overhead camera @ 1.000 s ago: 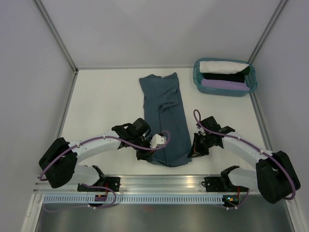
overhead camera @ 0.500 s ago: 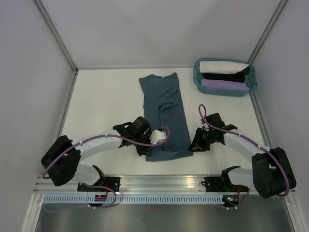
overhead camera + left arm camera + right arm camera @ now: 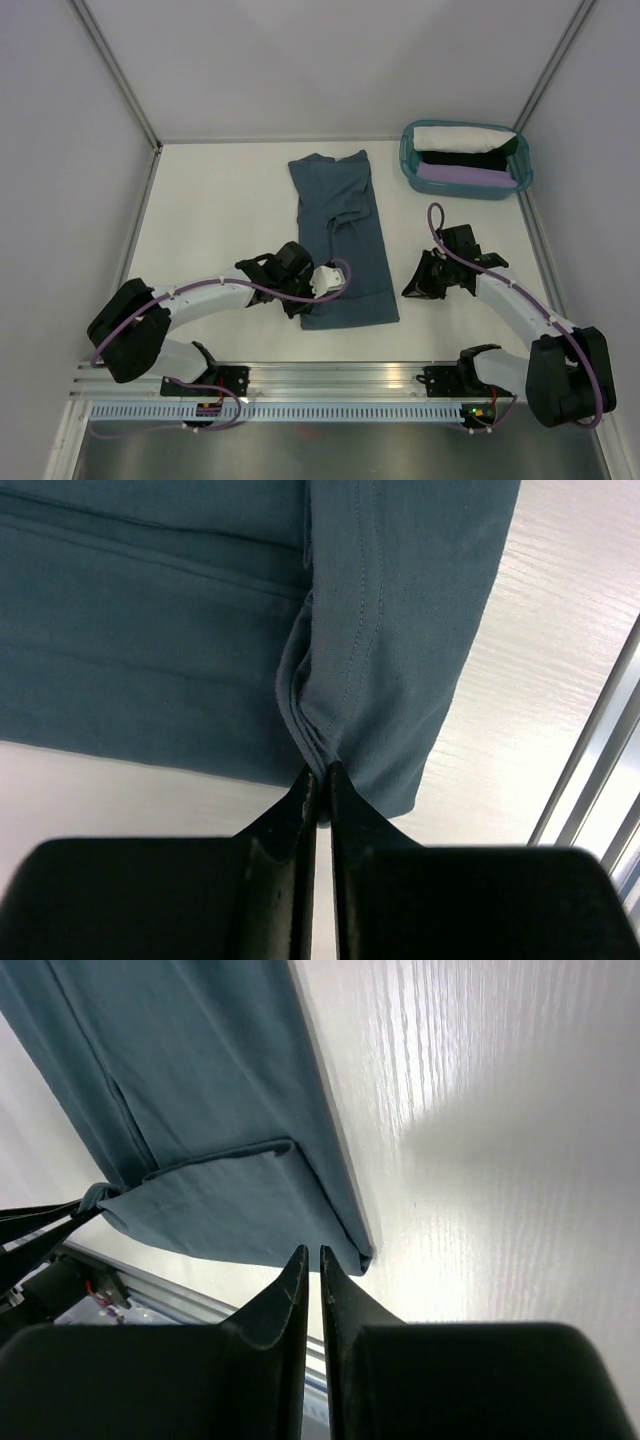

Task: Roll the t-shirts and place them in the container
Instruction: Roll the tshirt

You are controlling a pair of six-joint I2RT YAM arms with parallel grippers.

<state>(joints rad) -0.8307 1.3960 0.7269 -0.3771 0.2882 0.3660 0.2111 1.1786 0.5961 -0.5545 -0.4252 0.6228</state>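
Rolling is at its very start: the slate-blue t-shirt [image 3: 340, 225] lies on the desk [image 3: 215, 220] as 1 long narrow strip running away from the arms. Its near hem is turned over just once into a flat fold, not yet a roll.

The left gripper [image 3: 320, 772] is clamped on the left corner of that fold, with fabric bunched between its fingertips. The right gripper [image 3: 312, 1252] hangs just beside the fold's right corner, over bare desk. Its jaws look a slit apart and hold nothing, though the wrist view makes that gap hard to judge.

Next, I judge, the right gripper must take its corner so both ends turn over together and the roll comes out even.

Both arms reach low and forward, elbows out, wrists angled inward toward the shirt. The teal basket [image 3: 406, 160] at far right holds 3 bundles: white, black and lilac.
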